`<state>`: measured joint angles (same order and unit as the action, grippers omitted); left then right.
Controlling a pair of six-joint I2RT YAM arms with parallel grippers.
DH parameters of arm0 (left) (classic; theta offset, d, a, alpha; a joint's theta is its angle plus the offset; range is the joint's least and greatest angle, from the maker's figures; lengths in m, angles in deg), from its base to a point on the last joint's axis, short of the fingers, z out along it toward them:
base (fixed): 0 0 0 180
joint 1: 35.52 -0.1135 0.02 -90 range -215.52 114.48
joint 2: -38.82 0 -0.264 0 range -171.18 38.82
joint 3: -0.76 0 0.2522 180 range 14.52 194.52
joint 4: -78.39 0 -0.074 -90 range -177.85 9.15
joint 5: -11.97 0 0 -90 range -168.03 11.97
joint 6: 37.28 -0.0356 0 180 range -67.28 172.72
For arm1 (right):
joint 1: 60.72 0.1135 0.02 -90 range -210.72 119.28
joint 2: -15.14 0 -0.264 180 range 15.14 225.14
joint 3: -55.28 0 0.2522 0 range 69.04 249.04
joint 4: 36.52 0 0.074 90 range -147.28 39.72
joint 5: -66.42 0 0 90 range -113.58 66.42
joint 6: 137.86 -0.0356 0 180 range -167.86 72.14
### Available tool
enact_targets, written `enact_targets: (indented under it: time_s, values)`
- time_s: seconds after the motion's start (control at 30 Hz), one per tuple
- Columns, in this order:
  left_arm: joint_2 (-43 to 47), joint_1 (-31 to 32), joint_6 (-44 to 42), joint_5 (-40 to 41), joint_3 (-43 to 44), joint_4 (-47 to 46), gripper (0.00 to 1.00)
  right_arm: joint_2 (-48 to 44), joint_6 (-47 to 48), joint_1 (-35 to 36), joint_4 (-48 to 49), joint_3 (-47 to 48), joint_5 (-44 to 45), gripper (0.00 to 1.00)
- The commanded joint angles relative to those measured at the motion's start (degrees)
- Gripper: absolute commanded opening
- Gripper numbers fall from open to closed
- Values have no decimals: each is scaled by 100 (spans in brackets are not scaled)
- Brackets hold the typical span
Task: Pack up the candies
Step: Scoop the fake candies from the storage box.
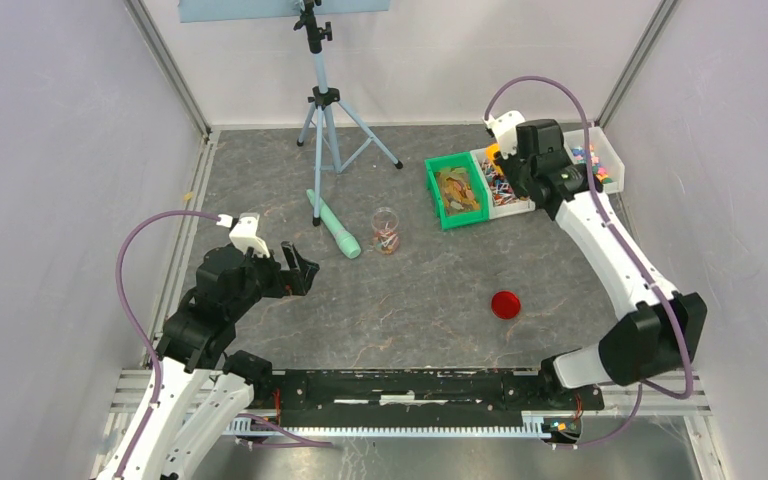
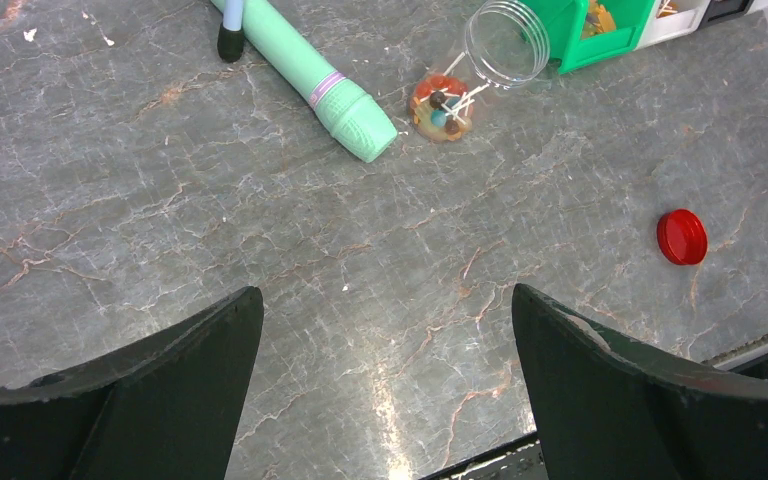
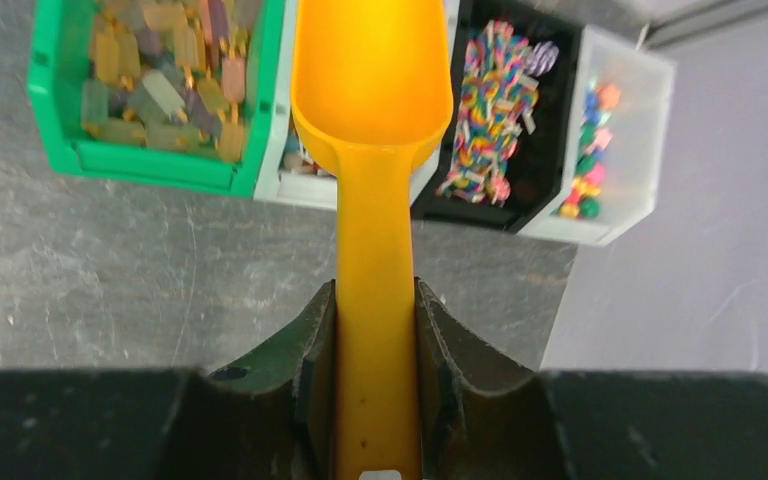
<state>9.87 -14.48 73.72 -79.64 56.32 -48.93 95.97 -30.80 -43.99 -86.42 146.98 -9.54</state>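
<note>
Right hand point(image 3: 375, 300) pinching orange scoop point(image 3: 372, 90) handle, long axis near-to-far, bowl above bins point(image 3: 160, 165), candies point(image 3: 490, 110) just right; left hand point(image 2: 388, 330) spread, well apart.

a mint-green cylindrical tool point(image 1: 334, 226) was pictured lying on the grey marbled table point(image 1: 410, 300), its narrow end by a foot of a tripod point(image 1: 322, 110), with a clear jar point(image 1: 385, 230) just beside its wider end. a red round lid point(image 1: 505, 304) was seen well apart, nearer the front. at the far right, a green bin point(image 3: 160, 167), a black bin point(image 3: 552, 135) and a clear bin point(image 3: 635, 130) were lined up, an orange scoop point(image 3: 373, 90) pictured above them.
</note>
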Motion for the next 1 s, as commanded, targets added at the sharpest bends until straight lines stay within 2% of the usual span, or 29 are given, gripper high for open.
enact_targets:
  time_s: [0.0, 0.47, 0.67, 0.97]
  values:
    - [3, 10, -69, -45, -3, -176, 100, 444, -208, -392, -734, 563, -522, 0]
    - [-6, 14, -69, -103, -23, -200, 100, 1909, -438, -445, -2010, 1941, 246, 0]
    - [-37, 10, -77, -126, -21, -206, 100, 2053, -341, -449, -2167, 1875, 637, 0]
    - [-7, 7, -69, -94, -22, -205, 100, 2396, -282, -448, -2325, 2129, 261, 0]
